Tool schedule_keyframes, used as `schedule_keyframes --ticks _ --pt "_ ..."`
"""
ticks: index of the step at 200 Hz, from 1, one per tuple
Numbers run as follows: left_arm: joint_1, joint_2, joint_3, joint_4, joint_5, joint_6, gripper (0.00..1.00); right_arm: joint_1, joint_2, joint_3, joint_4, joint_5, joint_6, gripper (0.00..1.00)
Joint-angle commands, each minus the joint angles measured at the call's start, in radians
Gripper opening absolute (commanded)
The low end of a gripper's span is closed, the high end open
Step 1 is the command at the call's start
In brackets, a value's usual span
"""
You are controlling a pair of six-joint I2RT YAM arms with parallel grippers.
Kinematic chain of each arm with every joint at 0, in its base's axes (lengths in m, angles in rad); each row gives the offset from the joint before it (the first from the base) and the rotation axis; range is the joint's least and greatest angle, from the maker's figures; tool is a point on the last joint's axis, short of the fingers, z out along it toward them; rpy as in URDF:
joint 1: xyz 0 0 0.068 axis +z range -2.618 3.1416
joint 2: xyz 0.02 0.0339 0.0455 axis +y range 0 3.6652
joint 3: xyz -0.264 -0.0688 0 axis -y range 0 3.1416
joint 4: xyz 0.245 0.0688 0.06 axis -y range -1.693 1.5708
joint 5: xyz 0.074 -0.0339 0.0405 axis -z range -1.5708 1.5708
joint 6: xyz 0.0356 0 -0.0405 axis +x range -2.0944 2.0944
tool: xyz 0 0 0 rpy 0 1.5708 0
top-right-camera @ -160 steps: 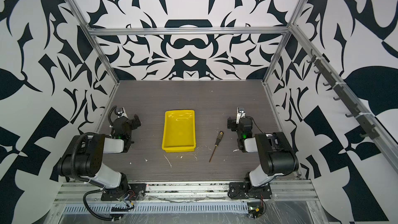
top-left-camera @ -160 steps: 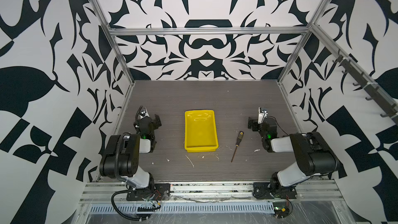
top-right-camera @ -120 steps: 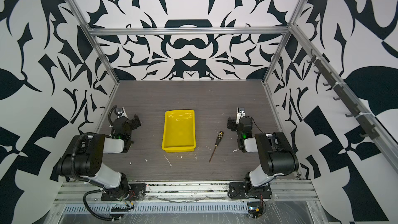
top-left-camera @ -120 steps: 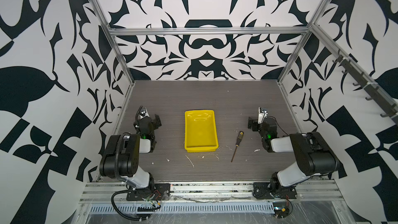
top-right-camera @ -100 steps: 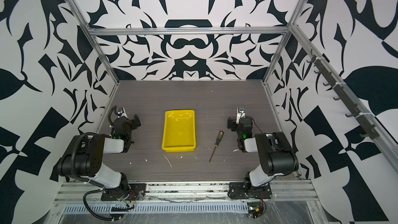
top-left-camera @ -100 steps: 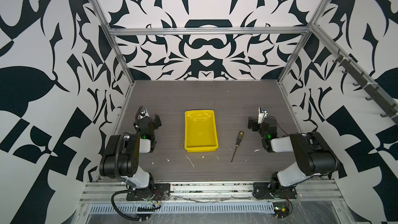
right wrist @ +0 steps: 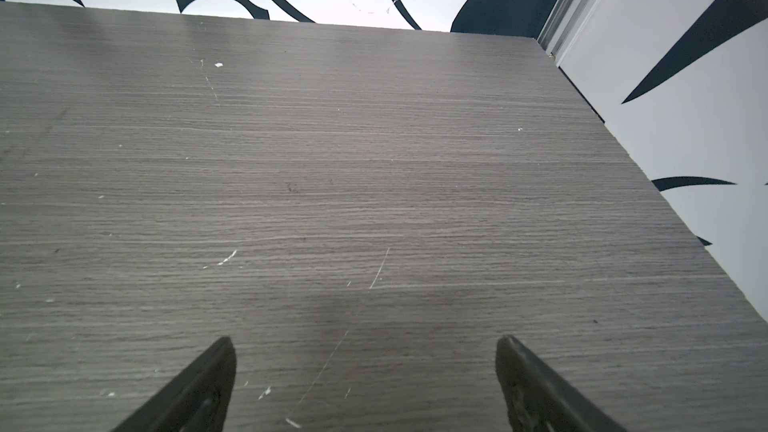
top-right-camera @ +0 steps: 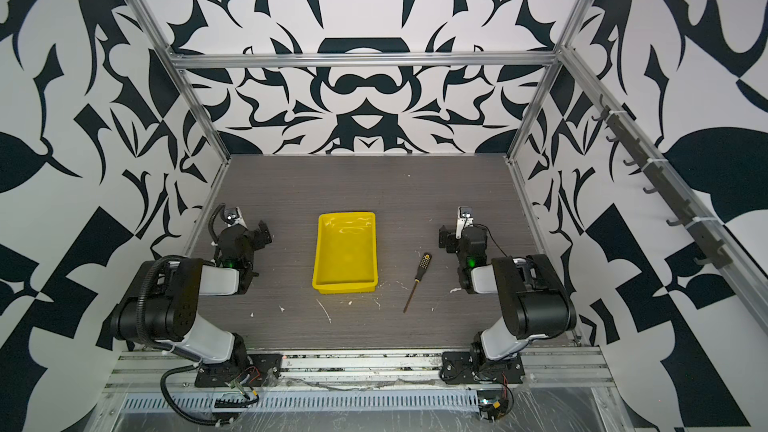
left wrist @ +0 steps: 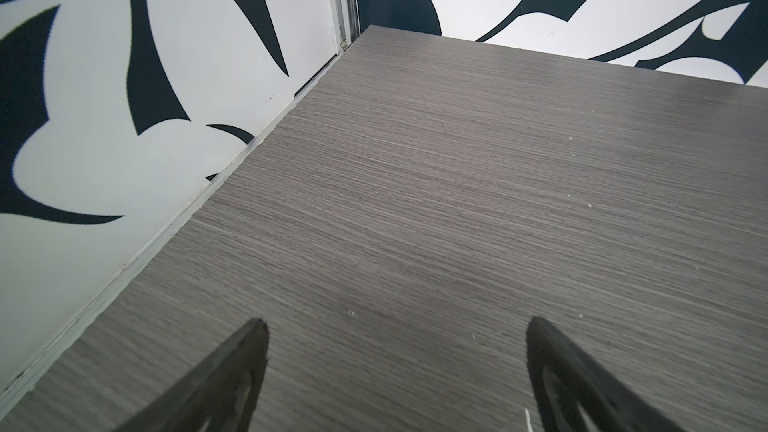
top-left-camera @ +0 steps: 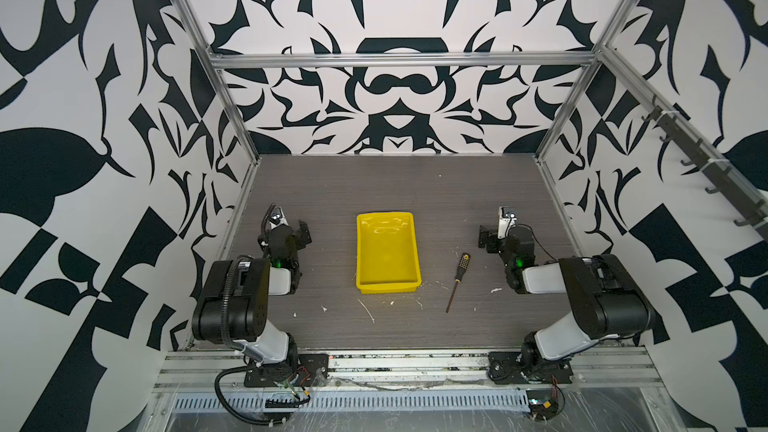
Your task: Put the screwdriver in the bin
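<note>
Screwdriver (top-left-camera: 457, 279) lies on the scuffed grey woodgrain counter (top-left-camera: 395, 184), just right of the yellow bin (top-left-camera: 388, 288) but not touching it, inside black-and-white patterned walls (top-left-camera: 395, 118). Left fingers (left wrist: 224, 380) and right fingers (right wrist: 203, 384) are spread wide, holding nothing, over bare counter. Nothing has moved since earlier.

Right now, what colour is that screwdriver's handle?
The screwdriver handle is black with yellow dots; a top view shows it best.
</note>
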Motion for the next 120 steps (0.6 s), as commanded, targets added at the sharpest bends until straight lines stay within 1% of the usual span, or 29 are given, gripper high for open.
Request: schedule_keyframes --ticks 1,120 --pt "0.004 -0.008 0.007 0.025 0.001 -0.01 0.99 0.001 -0.008 0.008 0.026 -0.003 -0.001 1.0" --pt "0.003 -0.012 0.002 0.03 0.012 -0.007 0.99 0.001 -0.01 0.008 0.027 -0.003 -0.001 1.0"
